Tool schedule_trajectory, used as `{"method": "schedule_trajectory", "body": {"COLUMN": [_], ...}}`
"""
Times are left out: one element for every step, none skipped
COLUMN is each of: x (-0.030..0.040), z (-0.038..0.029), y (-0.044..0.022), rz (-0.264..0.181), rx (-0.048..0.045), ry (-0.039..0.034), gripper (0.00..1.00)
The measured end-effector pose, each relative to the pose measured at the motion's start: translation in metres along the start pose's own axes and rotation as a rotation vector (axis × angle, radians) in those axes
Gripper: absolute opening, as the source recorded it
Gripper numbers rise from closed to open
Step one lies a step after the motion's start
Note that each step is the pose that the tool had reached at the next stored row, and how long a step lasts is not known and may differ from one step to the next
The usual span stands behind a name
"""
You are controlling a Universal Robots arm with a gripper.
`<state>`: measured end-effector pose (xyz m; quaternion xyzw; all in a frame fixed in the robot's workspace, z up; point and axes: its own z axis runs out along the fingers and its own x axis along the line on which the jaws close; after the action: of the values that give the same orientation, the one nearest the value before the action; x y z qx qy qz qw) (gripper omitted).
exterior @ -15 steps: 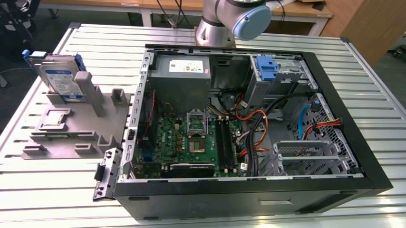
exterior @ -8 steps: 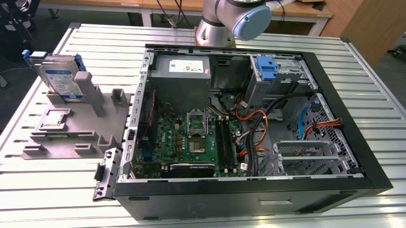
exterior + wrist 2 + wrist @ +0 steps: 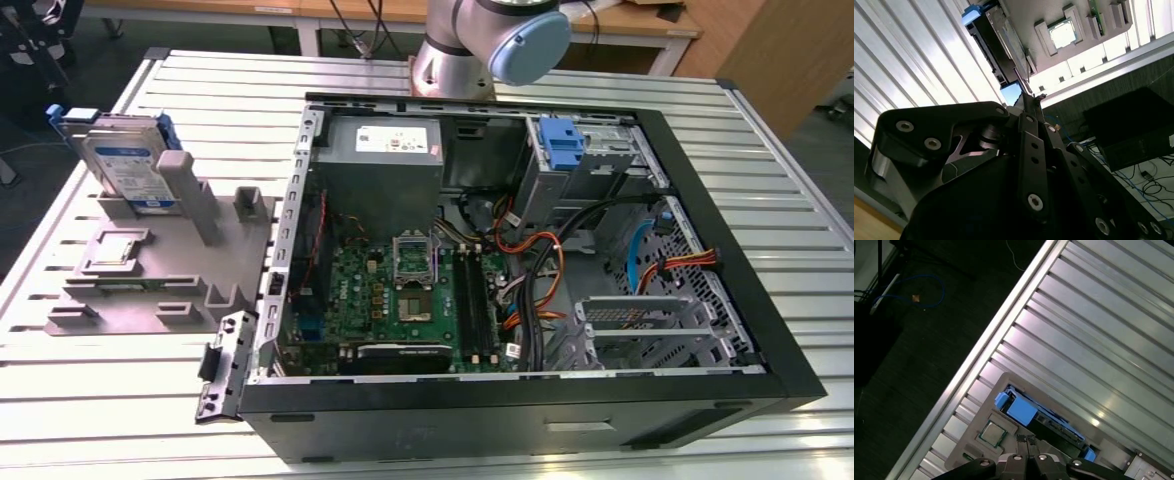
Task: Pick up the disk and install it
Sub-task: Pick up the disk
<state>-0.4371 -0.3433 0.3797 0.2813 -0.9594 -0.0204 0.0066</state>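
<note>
Logged hand [image 3: 1025, 440] clenched, with tips pressed together and nothing between them. Touching nothing; poised clear of the disk [image 3: 1049, 426], which sits just ahead of the tips in both wrist views.

Found disk standing on edge, near upright, slotted into the grey holder block [image 3: 147, 280] on the slatted bench [image 3: 787, 200], leaving its top edge and the blue carrier ends free above the slot. Spotted a small square chip [image 3: 993, 434] seated in the same block, beside the disk and near the hand. Placed the open computer case [image 3: 534, 250] past the block, well apart from the hand, with a blue bracket [image 3: 562, 140] on its drive bay at the far end.

Handling, as judged:
- Expect a rigid, dense slab, fairly heavy for its size, with no give under a pinch.
- Treat as shock-sensitive: no knocks, no drops.
- Expect smooth metal faces to slip and the plastic carrier to flex a little.
- Best to pinch across the two broad faces near the free top edge, centred to limit swing, keeping off the carrier's side rails.
</note>
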Motion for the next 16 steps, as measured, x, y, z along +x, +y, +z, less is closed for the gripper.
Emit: {"method": "schedule_trajectory", "body": {"x": [0.0000, 0.0000, 0.0000, 0.0000, -0.0001, 0.0000, 0.0000, 0.0000, 0.0000, 0.0000, 0.0000, 0.0000, 0.0000, 0.0000, 0.0000, 0.0000], "z": [0.0000, 0.0000, 0.0000, 0.0000, 0.0000, 0.0001, 0.0001, 0.0001, 0.0002, 0.0002, 0.0002, 0.0003, 0.0004, 0.0005, 0.0007, 0.0008], "y": [0.0000, 0.0000, 0.0000, 0.0000, 0.0000, -0.0001, -0.0001, -0.0001, -0.0001, -0.0001, 0.0000, 0.0000, -0.0001, -0.0001, -0.0001, -0.0001], "rz": [0.000, 0.000, -0.003, -0.012, -0.027, -0.045, -0.063, -0.081, -0.100, -0.118, -0.136, -0.154, -0.172, -0.189, -0.207, -0.227], "rx": [0.0000, 0.0000, 0.0000, -0.0001, -0.0001, 0.0000, 0.0000, 0.0000, 0.0000, 0.0000, 0.0000, 0.0000, 0.0001, 0.0001, 0.0001, 0.0001], "ry": [0.0000, 0.0000, 0.0002, 0.0005, 0.0012, 0.0019, 0.0027, 0.0036, 0.0043, 0.0052, 0.0060, 0.0067, 0.0075, 0.0083, 0.0090, 0.0099], "gripper": [0.10, 0.10, 0.10, 0.10, 0.10, 0.10, 0.10, 0.10, 0.10, 0.10, 0.10, 0.10, 0.10, 0.10, 0.10, 0.10]}}
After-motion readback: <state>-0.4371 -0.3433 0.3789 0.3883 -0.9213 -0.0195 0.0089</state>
